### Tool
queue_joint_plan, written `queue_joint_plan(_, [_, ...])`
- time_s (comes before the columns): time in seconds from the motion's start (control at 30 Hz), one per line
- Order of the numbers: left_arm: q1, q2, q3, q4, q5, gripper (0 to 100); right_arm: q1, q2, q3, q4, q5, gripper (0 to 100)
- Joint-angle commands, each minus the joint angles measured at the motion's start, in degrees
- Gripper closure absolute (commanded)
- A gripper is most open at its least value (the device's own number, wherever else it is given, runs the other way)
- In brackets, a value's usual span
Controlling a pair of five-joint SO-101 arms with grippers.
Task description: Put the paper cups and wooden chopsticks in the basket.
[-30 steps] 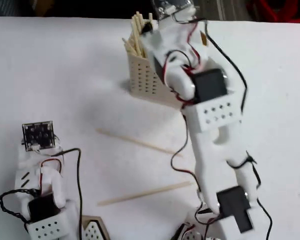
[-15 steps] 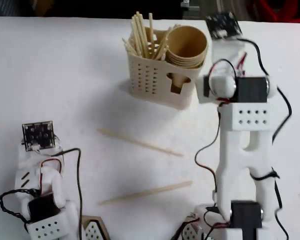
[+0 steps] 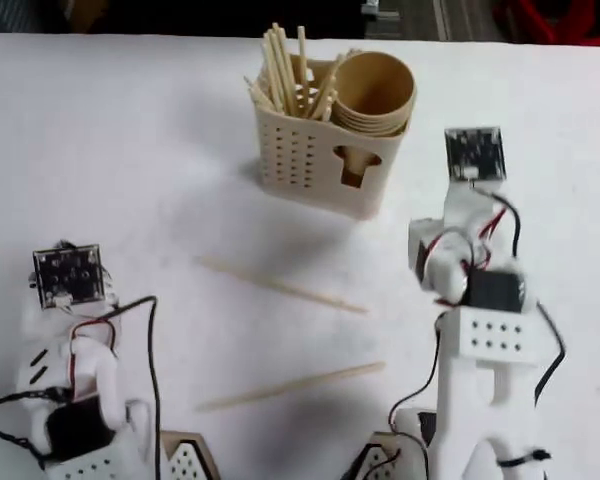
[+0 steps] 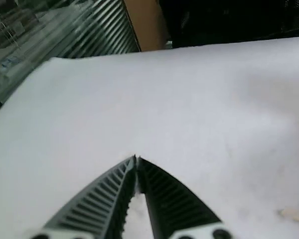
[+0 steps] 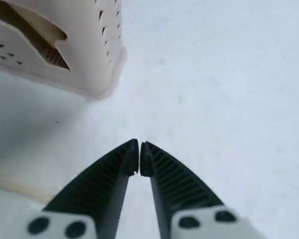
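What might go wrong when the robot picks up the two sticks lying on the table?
The upper chopstick and lower chopstick lie flat and thin on the table, so a tool may just push them around. The basket is crowded with standing chopsticks and paper cups; a new stick might catch and fall out. The right tool sits close to the basket and might bump it.

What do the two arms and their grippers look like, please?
The left arm and right arm are both white plastic, with black motor blocks, perforated brackets, loose red and black cables and a square dark camera board at the wrist. The left gripper and right gripper have black, ribbed, tapering jaws on white mounts.
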Motion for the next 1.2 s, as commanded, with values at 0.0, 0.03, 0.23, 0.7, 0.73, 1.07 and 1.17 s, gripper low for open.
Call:
queue_joint_plan(0.0, [6.1, -0.3, -10.1, 6.0, -8.9, 98, 0.7, -5.8, 5.8, -7.6, -2.8, 98.1])
queue_joint_plan(0.03, [8.6, -0.2, -11.8, 8.4, -10.8, 98, 0.7, -6.4, 6.2, -7.7, -2.9, 98.1])
queue_joint_plan(0.23, [21.5, -0.2, -20.2, 22.0, -16.5, 98, 5.9, -8.1, 6.5, -8.5, -4.8, 98.1])
queue_joint_plan(0.7, [41.3, 26.4, -28.1, 30.4, -24.3, 82, 12.2, -7.1, 6.5, -11.6, -4.8, 98.1])
queue_joint_plan(0.73, [44.0, 29.0, -29.0, 31.2, -24.3, 80, 12.2, -7.1, 6.5, -11.6, -4.8, 98.1])
queue_joint_plan(1.07, [63.0, 48.3, -30.0, 25.5, -20.2, 76, 14.7, -7.5, 6.4, -11.7, -4.8, 98.1])
queue_joint_plan(1.17, [65.9, 54.7, -30.0, 22.9, -19.3, 76, 15.3, -7.5, 6.3, -11.7, -4.8, 98.1])
